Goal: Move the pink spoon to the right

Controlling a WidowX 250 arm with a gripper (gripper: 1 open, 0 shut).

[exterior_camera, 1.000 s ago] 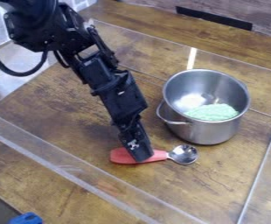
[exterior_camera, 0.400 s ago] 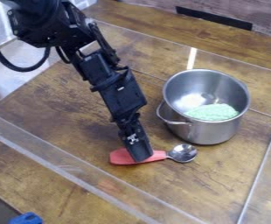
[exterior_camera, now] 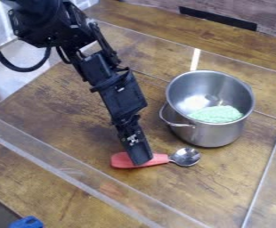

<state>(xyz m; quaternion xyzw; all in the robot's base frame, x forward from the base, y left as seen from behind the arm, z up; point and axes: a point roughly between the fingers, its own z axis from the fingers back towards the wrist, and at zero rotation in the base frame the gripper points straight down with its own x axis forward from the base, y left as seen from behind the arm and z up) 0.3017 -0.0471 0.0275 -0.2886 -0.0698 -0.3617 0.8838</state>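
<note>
The black, jointed robot arm reaches down from the upper left, its black fingers lowered onto the small spoon with the thick coral-pink plastic handle and shiny round metal bowl. The spoon lies on the brown wood-look desk, toward the front — handle to the left in the view, bowl to the right. The fingers are at the handle and hide part of it; how far open they stand, and whether they grip the handle or only touch it, I cannot tell from this angle.

Just behind the spoon's bowl, and a little to its right, stands an upright, shiny steel pot with a wire-like handle. Inside the pot, at the bottom, lies a pale green, rough-textured mass. A bright blue object, partly cut off, shows at the lower left edge of the view — well apart from the spoon. A black cable loops beside the arm at the upper left.
</note>
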